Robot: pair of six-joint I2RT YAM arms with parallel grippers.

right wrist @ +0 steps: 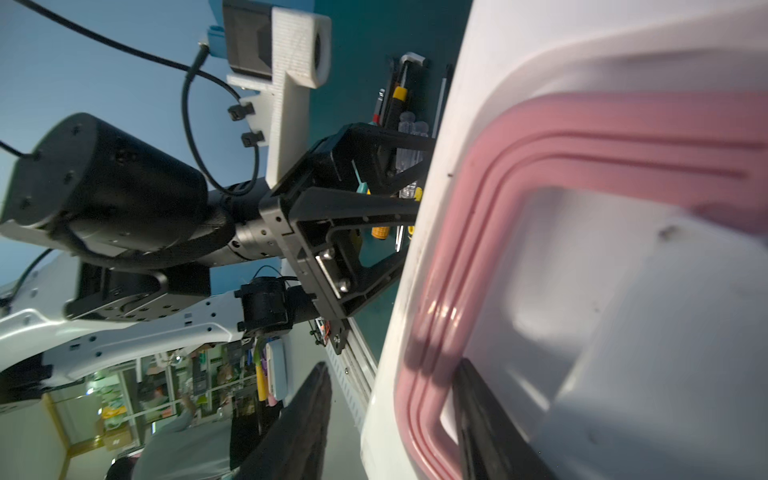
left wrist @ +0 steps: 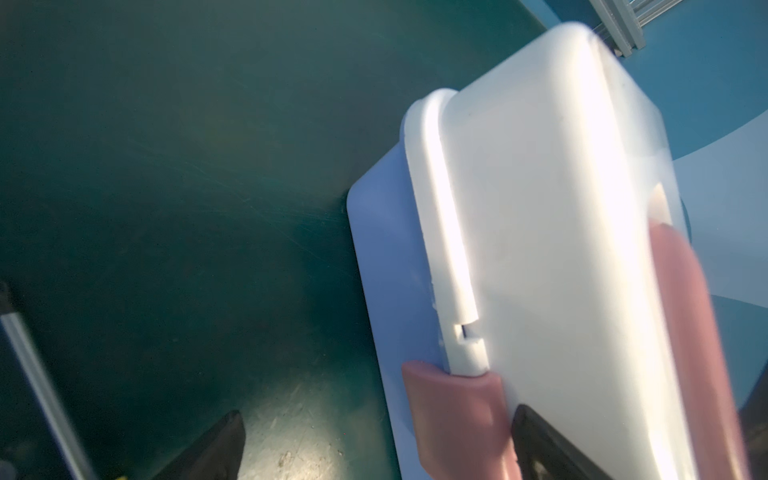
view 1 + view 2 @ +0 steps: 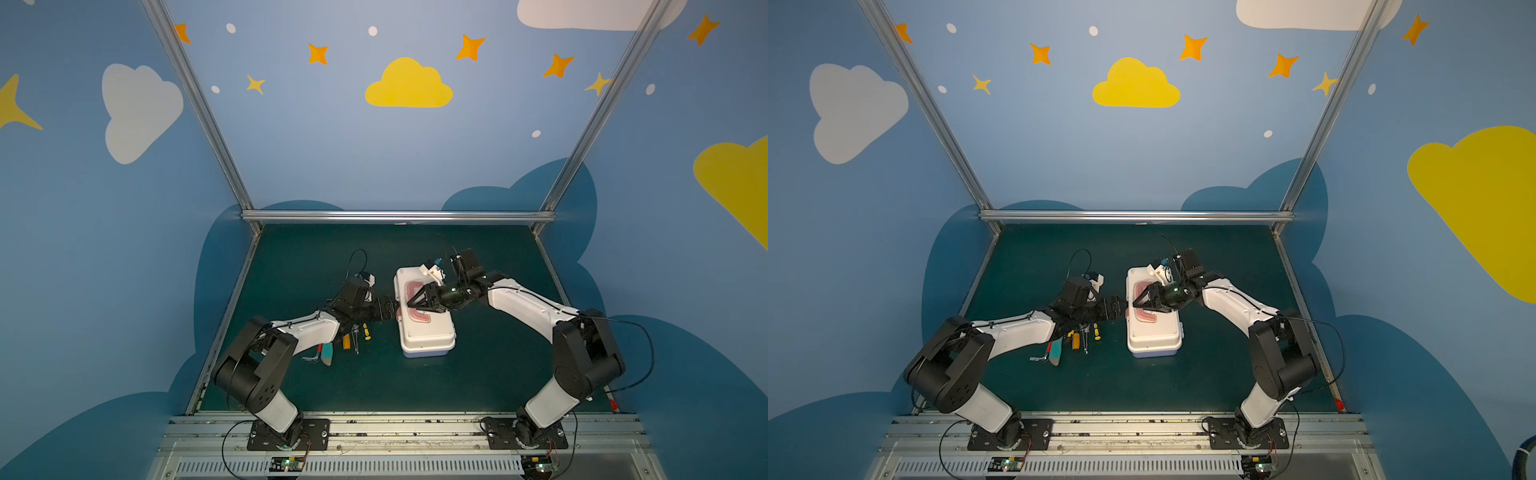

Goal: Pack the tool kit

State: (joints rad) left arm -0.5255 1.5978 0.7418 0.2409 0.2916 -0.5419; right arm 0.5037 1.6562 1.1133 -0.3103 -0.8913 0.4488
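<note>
Pink handle (image 1: 457,208) lies between parted jaws of right tool (image 1: 390,368); left tool (image 2: 378,413) gapes around pink side latch.

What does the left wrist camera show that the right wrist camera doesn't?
Only the left wrist view shows the box's lavender base and the pink side latch. Only the right wrist view shows most of the loose tools lying on the table and the left arm. Both show the white lid and part of its pink handle, plus the green table.
</note>
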